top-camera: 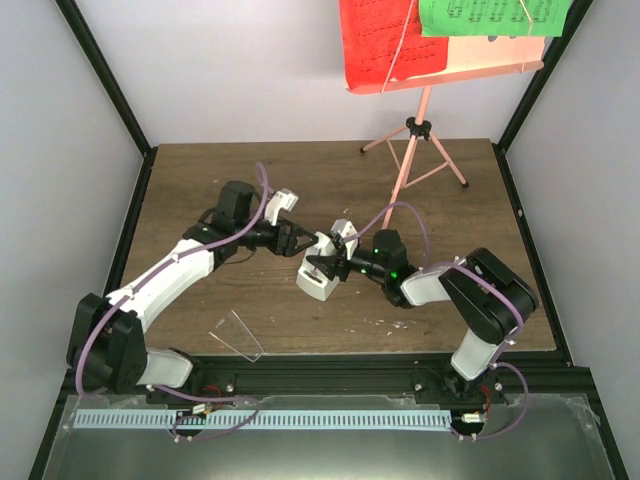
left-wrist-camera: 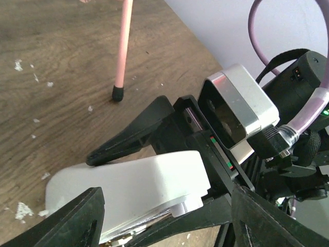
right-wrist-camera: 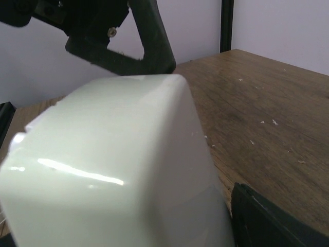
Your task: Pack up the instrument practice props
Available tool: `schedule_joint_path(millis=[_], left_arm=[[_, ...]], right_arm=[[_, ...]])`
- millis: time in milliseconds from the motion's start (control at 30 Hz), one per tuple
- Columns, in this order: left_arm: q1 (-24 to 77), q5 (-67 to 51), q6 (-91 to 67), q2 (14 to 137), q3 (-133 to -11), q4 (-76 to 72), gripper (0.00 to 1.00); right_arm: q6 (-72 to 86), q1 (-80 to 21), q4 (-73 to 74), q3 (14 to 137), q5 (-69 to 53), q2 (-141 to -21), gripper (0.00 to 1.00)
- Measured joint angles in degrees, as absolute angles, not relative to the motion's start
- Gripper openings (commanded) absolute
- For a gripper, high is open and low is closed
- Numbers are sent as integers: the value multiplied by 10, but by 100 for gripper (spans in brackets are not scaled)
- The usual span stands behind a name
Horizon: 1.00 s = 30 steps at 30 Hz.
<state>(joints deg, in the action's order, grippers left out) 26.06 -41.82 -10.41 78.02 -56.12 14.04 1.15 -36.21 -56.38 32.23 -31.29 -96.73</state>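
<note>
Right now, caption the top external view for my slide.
Left gripper and right gripper meet at the white metronome; clear cover lies apart, pink stand holds red page and green page.

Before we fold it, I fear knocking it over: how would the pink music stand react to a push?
Probably tippy: the pink music stand carries a wide desk high on one thin pole over slim legs. Its black foot cap looks rubbery, so it would likely grip the table rather than slide.

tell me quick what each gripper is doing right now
left gripper: open, fingers either side of the metronome
right gripper: part open around the metronome
</note>
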Motion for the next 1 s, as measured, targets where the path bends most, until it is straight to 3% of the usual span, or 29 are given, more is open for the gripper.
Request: schedule_joint_path(millis=[400, 600, 800, 1000], left_arm=[[285, -433, -109, 813, -561, 134, 58], [291, -436, -109, 820, -562, 130, 58], [296, -437, -109, 821, -562, 130, 70], [296, -409, -98, 813, -562, 139, 87]], right_arm=[[14, -362, -565, 322, -312, -967, 66], [20, -362, -564, 322, -308, -967, 82], [22, -362, -557, 322, -301, -967, 99], [23, -362, -566, 321, -299, -966, 100]])
